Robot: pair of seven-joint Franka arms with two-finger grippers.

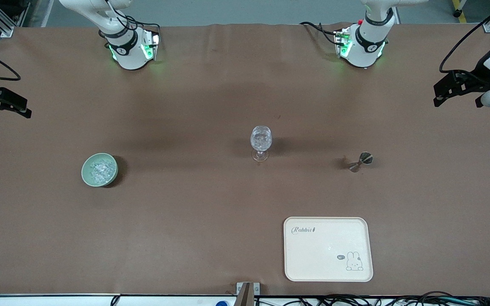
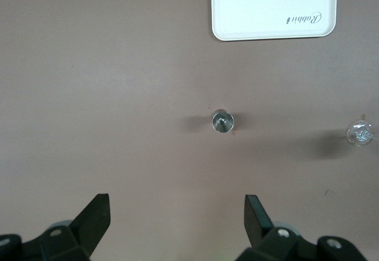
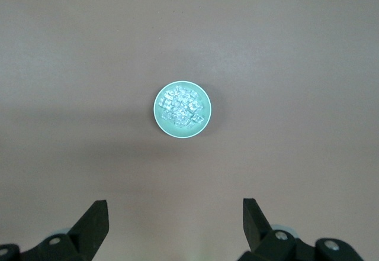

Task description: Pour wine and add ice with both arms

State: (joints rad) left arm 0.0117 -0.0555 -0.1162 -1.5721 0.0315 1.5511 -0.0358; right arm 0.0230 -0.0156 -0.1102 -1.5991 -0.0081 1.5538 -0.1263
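Tray nearest; ice heaped in bowl.

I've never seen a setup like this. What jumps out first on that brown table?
A clear stemmed glass stands mid-table. A pale green bowl heaped with ice sits toward the right arm's end; a metal jigger stands toward the left arm's. Nearest the front camera lies a cream rabbit tray, while both open grippers hang high.

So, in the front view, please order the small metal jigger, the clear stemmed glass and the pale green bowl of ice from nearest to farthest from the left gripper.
The left gripper, open, hangs over the left arm's end of the table.
1. Small metal jigger: toward that same end.
2. Clear stemmed glass: mid-table.
3. Pale green bowl holding the ice: toward the right arm's end.
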